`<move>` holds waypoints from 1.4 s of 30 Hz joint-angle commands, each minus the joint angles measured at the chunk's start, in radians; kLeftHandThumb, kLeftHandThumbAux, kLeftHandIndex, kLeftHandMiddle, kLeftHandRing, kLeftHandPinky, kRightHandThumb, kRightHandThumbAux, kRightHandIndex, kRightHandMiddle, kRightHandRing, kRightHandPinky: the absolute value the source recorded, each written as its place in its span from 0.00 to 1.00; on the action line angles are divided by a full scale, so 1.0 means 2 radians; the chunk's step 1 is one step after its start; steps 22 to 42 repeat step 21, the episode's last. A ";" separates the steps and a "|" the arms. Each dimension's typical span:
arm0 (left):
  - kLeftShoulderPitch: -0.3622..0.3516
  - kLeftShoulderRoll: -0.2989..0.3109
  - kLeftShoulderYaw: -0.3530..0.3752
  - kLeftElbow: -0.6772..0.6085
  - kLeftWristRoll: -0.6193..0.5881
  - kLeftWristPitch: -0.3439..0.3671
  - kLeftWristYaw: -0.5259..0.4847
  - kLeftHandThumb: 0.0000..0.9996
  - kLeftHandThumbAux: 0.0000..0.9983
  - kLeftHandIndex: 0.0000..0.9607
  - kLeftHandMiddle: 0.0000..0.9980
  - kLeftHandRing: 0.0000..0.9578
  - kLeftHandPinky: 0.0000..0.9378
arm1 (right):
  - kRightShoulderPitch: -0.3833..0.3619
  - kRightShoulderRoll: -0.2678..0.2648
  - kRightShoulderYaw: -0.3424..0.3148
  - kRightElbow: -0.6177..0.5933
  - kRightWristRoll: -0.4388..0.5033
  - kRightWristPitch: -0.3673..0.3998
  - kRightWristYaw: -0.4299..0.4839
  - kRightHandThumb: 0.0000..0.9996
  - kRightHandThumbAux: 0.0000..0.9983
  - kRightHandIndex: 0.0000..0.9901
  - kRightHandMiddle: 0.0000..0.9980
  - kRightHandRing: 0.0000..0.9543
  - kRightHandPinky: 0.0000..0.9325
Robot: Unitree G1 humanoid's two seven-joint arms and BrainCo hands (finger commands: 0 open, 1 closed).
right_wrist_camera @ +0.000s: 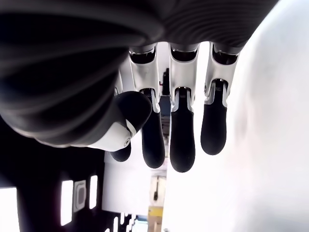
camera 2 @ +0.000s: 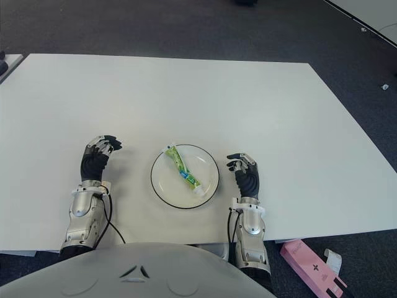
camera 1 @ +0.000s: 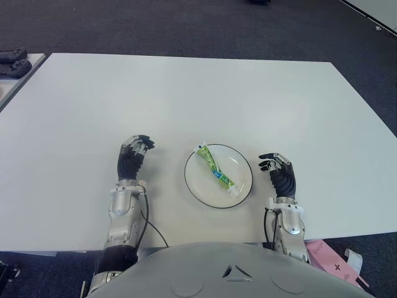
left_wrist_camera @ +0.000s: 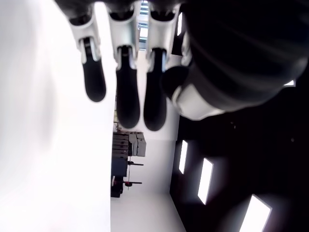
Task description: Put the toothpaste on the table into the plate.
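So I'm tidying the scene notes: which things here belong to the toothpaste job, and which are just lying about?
Part of the job:
- toothpaste, lying in the plate
- plate
- left hand and right hand, both empty, either side of the plate

Just lying about:
- pink box on the floor
- dark items on the side table

One table (camera 1: 186,93) is present. One plate (camera 1: 239,192) is counted on it, white with a dark rim. One toothpaste tube (camera 1: 215,167) is counted, lying inside the plate. Two robot hands are counted: one left hand (camera 1: 133,155) to the left of the plate and one right hand (camera 1: 280,172) to its right. In the left wrist view, three fingers (left_wrist_camera: 127,92) and one thumb are shown; in the right wrist view, four fingers (right_wrist_camera: 182,130) and one thumb are shown. One pink box (camera 2: 313,268) is counted on the floor beyond the table's near right corner. Two dark objects (camera 1: 13,62), kind not determinable, are counted on an adjacent surface at far left.
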 commanded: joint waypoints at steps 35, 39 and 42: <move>0.021 0.011 -0.001 -0.028 0.001 0.039 -0.012 0.70 0.72 0.45 0.54 0.57 0.55 | -0.007 0.003 0.003 0.014 0.006 0.004 0.010 0.84 0.69 0.45 0.46 0.54 0.54; 0.021 0.011 -0.001 -0.028 0.001 0.039 -0.012 0.70 0.72 0.45 0.54 0.57 0.55 | -0.007 0.003 0.003 0.014 0.006 0.004 0.010 0.84 0.69 0.45 0.46 0.54 0.54; 0.021 0.011 -0.001 -0.028 0.001 0.039 -0.012 0.70 0.72 0.45 0.54 0.57 0.55 | -0.007 0.003 0.003 0.014 0.006 0.004 0.010 0.84 0.69 0.45 0.46 0.54 0.54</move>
